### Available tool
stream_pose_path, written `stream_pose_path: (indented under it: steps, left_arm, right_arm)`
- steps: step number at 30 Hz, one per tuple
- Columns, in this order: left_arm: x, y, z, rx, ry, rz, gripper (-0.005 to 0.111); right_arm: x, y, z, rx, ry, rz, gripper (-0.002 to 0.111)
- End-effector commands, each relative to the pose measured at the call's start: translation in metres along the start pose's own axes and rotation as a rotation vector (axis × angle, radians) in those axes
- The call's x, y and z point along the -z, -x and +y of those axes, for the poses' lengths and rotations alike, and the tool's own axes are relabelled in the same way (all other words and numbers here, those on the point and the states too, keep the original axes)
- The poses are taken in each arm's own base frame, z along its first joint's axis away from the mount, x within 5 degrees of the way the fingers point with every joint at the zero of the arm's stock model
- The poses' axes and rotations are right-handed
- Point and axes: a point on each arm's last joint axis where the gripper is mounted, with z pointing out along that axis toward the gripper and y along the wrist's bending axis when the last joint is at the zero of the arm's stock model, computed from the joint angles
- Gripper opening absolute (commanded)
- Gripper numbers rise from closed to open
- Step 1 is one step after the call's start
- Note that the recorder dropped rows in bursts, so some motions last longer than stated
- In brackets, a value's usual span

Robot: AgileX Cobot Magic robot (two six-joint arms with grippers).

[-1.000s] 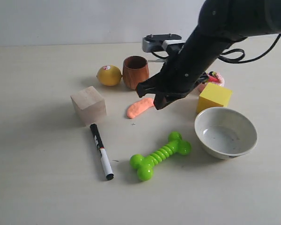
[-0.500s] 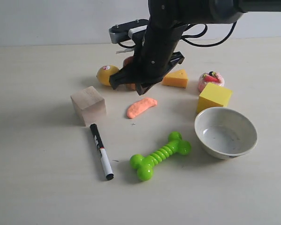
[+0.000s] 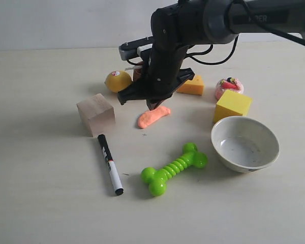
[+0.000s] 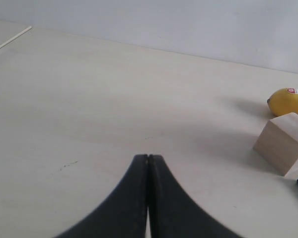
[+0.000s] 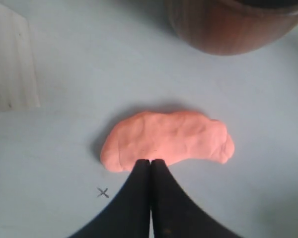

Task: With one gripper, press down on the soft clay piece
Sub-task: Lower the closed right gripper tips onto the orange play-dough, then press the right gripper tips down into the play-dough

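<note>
Matte salmon-orange is being shown by the soft clay piece (image 5: 166,139), without pattern. Bright green is being displayed by the ribbed bone toy (image 3: 174,168). The marker (image 3: 110,163) is being seen as black at cap and tip, white along the barrel. Pale tan is being shown by the wooden cube (image 3: 95,114), reddish-brown by the wooden cup (image 5: 228,25). Yellow is being shown by the lemon (image 3: 117,81), with a white-and-red sticker, and by the block (image 3: 232,105); orange-yellow by the cheese wedge (image 3: 191,85). The bowl (image 3: 245,144) is being seen as off-white, faintly speckled. The right gripper (image 5: 150,161) and left gripper (image 4: 148,157) are being shown in black.
</note>
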Motion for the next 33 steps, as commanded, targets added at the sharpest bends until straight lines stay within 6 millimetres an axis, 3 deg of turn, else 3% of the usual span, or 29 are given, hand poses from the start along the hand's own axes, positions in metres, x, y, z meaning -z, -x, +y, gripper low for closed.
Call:
stream_pose_path:
  steps: [1, 9, 19, 33]
  left_arm:
    - [0.001, 0.002, 0.0, 0.005, -0.001, -0.017, 0.0]
    - [0.001, 0.002, 0.0, 0.005, -0.001, -0.017, 0.0]
    - [0.001, 0.002, 0.0, 0.005, -0.001, -0.017, 0.0]
    - [0.001, 0.002, 0.0, 0.005, -0.001, -0.017, 0.0]
  right_arm:
    - [-0.001, 0.01, 0.0, 0.002, -0.006, -0.022, 0.0]
    - [-0.015, 0.011, -0.01, -0.028, -0.01, 0.027, 0.0]
    - [-0.019, 0.011, -0.01, -0.026, -0.013, 0.03, 0.0]
    - [-0.047, 0.003, -0.011, -0.033, -0.013, 0.092, 0.0]
